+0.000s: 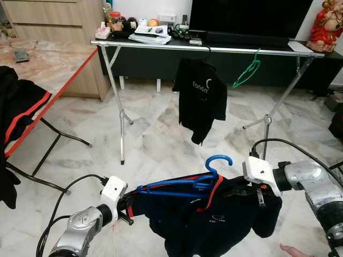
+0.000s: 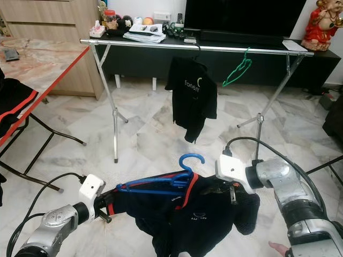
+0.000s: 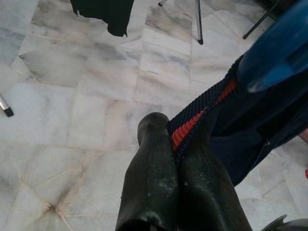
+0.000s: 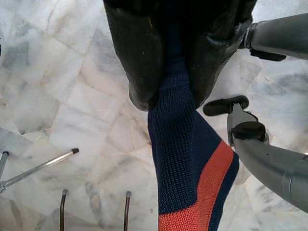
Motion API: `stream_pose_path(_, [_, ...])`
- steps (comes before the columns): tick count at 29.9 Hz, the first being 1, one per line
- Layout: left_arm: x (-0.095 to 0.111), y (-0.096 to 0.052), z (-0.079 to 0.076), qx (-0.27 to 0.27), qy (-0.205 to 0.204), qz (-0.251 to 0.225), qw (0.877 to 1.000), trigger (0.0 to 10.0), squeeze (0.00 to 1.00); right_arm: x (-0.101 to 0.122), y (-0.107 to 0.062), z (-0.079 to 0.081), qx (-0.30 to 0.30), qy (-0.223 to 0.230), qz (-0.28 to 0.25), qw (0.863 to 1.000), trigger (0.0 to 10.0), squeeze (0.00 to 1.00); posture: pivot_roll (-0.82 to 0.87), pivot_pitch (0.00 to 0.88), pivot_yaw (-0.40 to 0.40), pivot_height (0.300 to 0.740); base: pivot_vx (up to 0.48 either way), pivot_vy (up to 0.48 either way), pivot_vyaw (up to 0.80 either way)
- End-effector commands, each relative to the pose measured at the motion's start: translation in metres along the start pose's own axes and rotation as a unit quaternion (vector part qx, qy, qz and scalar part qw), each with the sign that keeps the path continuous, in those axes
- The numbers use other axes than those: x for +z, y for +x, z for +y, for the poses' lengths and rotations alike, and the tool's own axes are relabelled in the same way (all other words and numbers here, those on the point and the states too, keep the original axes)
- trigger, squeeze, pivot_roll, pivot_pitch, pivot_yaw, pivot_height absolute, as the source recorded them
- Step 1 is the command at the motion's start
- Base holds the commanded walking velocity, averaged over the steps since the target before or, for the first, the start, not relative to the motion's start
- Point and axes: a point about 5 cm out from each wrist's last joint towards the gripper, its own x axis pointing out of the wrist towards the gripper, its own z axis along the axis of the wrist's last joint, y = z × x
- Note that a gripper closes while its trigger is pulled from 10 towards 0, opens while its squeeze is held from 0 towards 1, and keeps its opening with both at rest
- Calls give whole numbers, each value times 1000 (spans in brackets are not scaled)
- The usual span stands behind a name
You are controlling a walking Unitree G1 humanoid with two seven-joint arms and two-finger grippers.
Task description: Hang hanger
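A dark navy shirt with red collar trim (image 1: 214,214) hangs stretched between my two grippers, low over the floor. A blue hanger (image 1: 185,183) lies in its neck, its hook (image 1: 220,159) pointing up. My left gripper (image 1: 130,205) is shut on the shirt's left edge; its fingers (image 3: 163,183) pinch the red-trimmed hem. My right gripper (image 1: 256,191) is shut on the right side, its fingers (image 4: 144,57) clamping the navy and red ribbed collar (image 4: 190,159). Ahead stands a silver clothes rail (image 1: 214,49) with a black shirt (image 1: 202,96) and an empty green hanger (image 1: 246,70).
A red-edged marble-top table (image 1: 48,75) with dark clothes (image 1: 16,107) stands at my left. Behind the rail is a low black TV cabinet (image 1: 161,59) with clutter. The rail's legs (image 1: 120,115) splay onto the marble floor. A person's hand (image 1: 295,250) shows at the bottom right.
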Motion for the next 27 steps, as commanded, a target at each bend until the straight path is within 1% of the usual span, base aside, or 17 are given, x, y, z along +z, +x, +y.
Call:
stream_pose_path(1, [-15, -14, 15, 38, 1, 40, 999, 0, 0, -4, -23, -4, -32, 8, 4, 999, 0, 0, -52, 92, -28, 740, 0, 0, 0])
stream_pose_path(3, [-15, -15, 16, 40, 4, 41, 998, 0, 0, -7, -24, -2, -21, 6, 16, 1000, 0, 0, -53, 92, -28, 740, 0, 0, 0])
stream_pose_path(4, [-15, -15, 18, 43, 12, 45, 998, 0, 0, -10, -25, 1, -12, 5, 32, 999, 0, 0, -54, 93, -28, 740, 0, 0, 0])
stream_pose_path(5, [-15, -15, 18, 43, 12, 45, 998, 0, 0, -10, -25, 1, -12, 5, 32, 999, 0, 0, -54, 93, -28, 740, 0, 0, 0])
stream_pose_path(6, [-15, -15, 19, 44, 17, 48, 998, 0, 0, -17, -25, 4, -3, -4, 71, 997, 0, 0, -56, 92, -28, 740, 0, 0, 0])
stream_pose_path(7, [-15, -15, 19, 44, 17, 48, 998, 0, 0, -22, -25, 6, 2, -11, 97, 995, 0, 0, -58, 93, -26, 740, 0, 0, 0])
stream_pose_path(9, [-15, -15, 19, 44, 16, 47, 998, 0, 0, -27, -26, 9, 8, -17, 121, 992, 0, 0, -56, 93, -27, 740, 0, 0, 0])
stream_pose_path(12, [-14, -14, 18, 44, 16, 46, 998, 0, 0, -28, -25, 10, 7, -11, 119, 993, 0, 0, -55, 95, -26, 740, 0, 0, 0])
stream_pose_path(16, [-15, -15, 19, 44, 17, 47, 998, 0, 0, -33, -24, 9, -3, -21, 155, 988, 0, 0, -54, 96, -26, 740, 0, 0, 0])
stream_pose_path(18, [-15, -15, 18, 43, 18, 47, 998, 0, 0, -34, -24, 8, -14, -27, 164, 986, 0, 0, -54, 96, -26, 740, 0, 0, 0])
stream_pose_path(21, [-16, -15, 18, 38, 25, 51, 998, 0, 0, -34, -21, 3, -52, -35, 169, 984, 0, 0, -52, 94, -26, 740, 0, 0, 0])
stream_pose_path(25, [-15, -15, 17, 31, 29, 53, 998, 0, 0, -36, -19, 2, -75, -40, 178, 980, 0, 0, -52, 93, -26, 740, 0, 0, 0])
stream_pose_path(26, [-14, -14, 16, 24, 31, 52, 998, 0, 0, -38, -15, 2, -87, -40, 176, 980, 0, 0, -53, 91, -27, 740, 0, 0, 0])
stream_pose_path(27, [-14, -14, 16, 24, 31, 52, 998, 0, 0, -38, -15, 2, -87, -40, 176, 980, 0, 0, -53, 91, -27, 740, 0, 0, 0])
